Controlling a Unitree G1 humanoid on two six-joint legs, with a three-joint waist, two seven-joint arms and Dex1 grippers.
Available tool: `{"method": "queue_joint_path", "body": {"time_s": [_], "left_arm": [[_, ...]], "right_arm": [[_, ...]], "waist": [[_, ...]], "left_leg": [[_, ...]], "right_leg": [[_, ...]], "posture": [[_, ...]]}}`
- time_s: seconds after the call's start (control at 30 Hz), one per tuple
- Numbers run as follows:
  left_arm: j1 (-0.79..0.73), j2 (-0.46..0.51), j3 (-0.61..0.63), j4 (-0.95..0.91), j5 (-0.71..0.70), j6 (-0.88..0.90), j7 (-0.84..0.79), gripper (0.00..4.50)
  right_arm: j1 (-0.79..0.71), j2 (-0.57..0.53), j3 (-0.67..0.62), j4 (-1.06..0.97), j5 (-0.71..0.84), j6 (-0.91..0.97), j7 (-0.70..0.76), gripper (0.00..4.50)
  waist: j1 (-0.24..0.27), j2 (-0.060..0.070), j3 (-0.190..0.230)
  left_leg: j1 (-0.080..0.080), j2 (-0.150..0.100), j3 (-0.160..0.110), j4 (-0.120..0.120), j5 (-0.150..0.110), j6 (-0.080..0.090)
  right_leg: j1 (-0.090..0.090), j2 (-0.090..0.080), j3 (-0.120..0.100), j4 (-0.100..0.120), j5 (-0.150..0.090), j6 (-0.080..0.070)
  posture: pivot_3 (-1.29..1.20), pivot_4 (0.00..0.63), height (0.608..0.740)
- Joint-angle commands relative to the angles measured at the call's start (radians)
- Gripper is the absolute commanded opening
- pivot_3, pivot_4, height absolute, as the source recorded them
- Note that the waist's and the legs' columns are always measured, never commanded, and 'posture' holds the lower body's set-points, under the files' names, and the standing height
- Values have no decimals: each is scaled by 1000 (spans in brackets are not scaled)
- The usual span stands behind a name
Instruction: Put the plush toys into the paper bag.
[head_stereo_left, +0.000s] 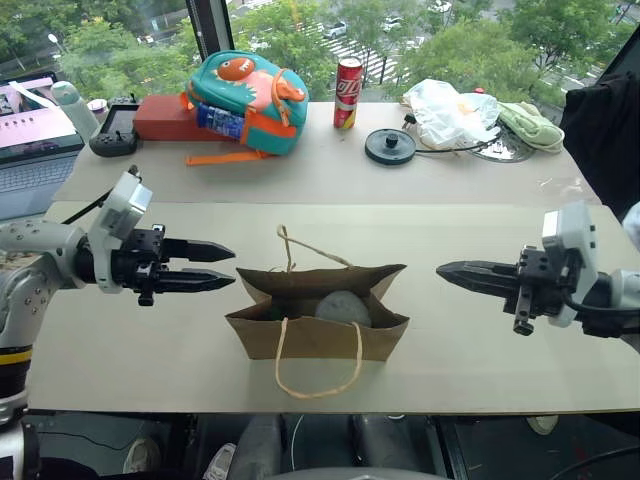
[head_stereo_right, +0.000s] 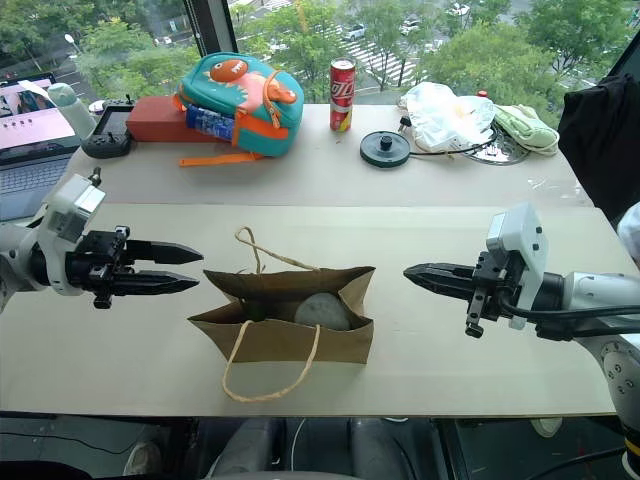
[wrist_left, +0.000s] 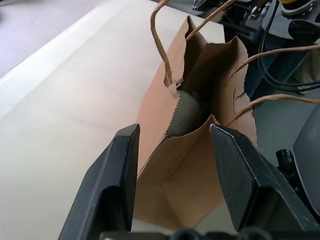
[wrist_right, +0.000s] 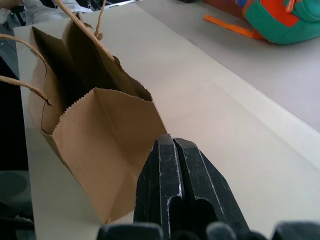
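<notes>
Two grippers: we hold our left gripper (head_stereo_left: 222, 266) and right gripper (head_stereo_left: 452, 270) level on either side of the paper bag (head_stereo_left: 318, 322), both pointing inward at it and neither touching it.
Left gripper state: its jaws stand parted with nothing between them; in the left wrist view the bag's open mouth sits framed between the two black fingers (wrist_left: 110, 180), so we judge it released.
Right gripper state: the jaws are pressed together on nothing, tips aimed at the bag's end panel and apart from it.
Bag: it stands upright near the front edge of the table (head_stereo_left: 150, 330), mouth open upward, one cord handle hanging over the front face and one standing at the back, which leaves the opening clear from above.
Grey-white plush ball (head_stereo_left: 343, 306): it rests inside the bag, low against the front wall, rounded top showing in the mouth.
Red-and-green toy: we cannot tell for certain; a small dark patch shows in the bag's left corner, too hidden to name.
Our reading: with both grippers empty and drawn clear of the bag, the filling looks done or nearly done.
Back of table: monster backpack (head_stereo_left: 245, 100), red can (head_stereo_left: 347, 93) and white plastic bag (head_stereo_left: 450, 112) lie well apart from the bag, out of our reach path.
</notes>
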Motion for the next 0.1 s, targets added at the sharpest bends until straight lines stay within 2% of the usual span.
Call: {"method": "queue_joint_path", "body": {"time_s": [0.03, 0.1], "left_arm": [[-25, 13, 28, -27, -23, 8, 7, 2393], [-26, 12, 26, -30, -17, 0, 11, 2393]], "right_arm": [[-15, -12, -17, -17, 23, -15, 7, 0], [-18, -10, -13, -17, 22, -15, 6, 0]], "waist": [[0, 0, 0], [0, 0, 0]], "left_leg": [[0, 0, 0, 0, 0, 0], [0, 0, 0, 0, 0, 0]], "right_leg": [[0, 0, 0, 0, 0, 0], [0, 0, 0, 0, 0, 0]], "posture": [[0, 150, 739], [0, 150, 739]]}}
